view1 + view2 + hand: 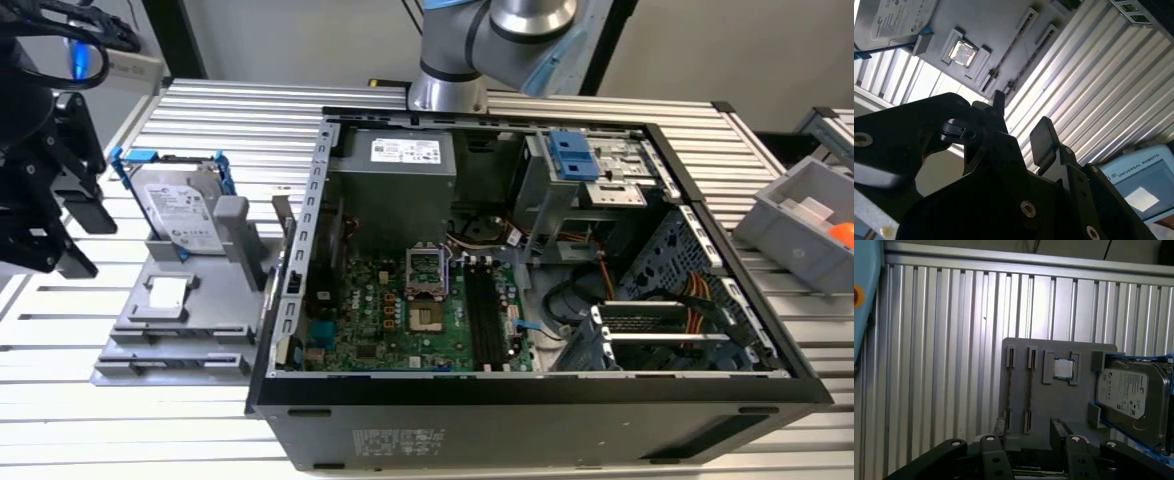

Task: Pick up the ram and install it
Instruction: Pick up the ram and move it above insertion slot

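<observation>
In the first wrist view the end effector (1029,425) is seen wide open and empty above a grey fixture (1054,400) carrying a hard drive (1126,392)

Hard drive (180,205) on holder tray (214,322), exterior view's left of computer case (534,388); bin (790,222) at exterior view's right.

We see the arm (514,30) at the top of the exterior view, a silver joint with a blue cap standing over its grey base; its black wrist assembly (47,190) hangs at the exterior view's left edge, close to the camera; in both wrist views we find the gripper (1021,120) (1028,427) pointing away from us; its two black fingers (1043,137) stand parted, an open gap between them.
</observation>
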`<state>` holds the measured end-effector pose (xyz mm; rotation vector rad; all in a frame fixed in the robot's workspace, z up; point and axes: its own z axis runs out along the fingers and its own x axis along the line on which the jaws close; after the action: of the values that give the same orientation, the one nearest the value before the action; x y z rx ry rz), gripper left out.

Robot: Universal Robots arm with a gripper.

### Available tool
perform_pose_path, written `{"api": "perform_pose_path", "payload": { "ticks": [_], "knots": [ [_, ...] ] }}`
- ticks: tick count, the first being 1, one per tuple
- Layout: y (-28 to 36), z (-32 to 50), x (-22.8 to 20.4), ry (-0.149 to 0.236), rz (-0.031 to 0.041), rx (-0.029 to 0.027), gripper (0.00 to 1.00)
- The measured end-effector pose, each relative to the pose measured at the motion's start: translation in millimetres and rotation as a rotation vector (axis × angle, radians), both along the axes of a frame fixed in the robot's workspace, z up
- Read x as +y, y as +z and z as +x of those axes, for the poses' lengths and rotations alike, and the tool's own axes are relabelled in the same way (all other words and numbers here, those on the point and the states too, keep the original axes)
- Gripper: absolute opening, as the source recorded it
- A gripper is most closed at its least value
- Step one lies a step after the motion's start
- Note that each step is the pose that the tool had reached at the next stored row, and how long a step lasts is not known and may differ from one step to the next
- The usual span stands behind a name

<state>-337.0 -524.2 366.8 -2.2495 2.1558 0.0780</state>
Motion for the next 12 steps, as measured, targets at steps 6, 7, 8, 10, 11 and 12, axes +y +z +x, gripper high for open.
{"api": "perform_pose_path", "payload": {
  "ticks": [6,7,8,10,11,12],
  "knots": [
    [-5.2,0.1,0.0,0.0,0.0,-0.0001,1.0],
    [-5.9,0.1,0.0,0.0,0.0,0.0,1.0],
    [-6.5,0.1,0.0,0.0,0.0,0.0001,1.0],
    [-7.8,0.1,0.0,0.0,-0.0001,0.0001,1.0],
    [-8.4,0.2,0.0,0.0,0.0,0.0,1.0],
    [-9.1,0.1,0.0,0.0,0.0,0.0,1.0]
  ]
}}
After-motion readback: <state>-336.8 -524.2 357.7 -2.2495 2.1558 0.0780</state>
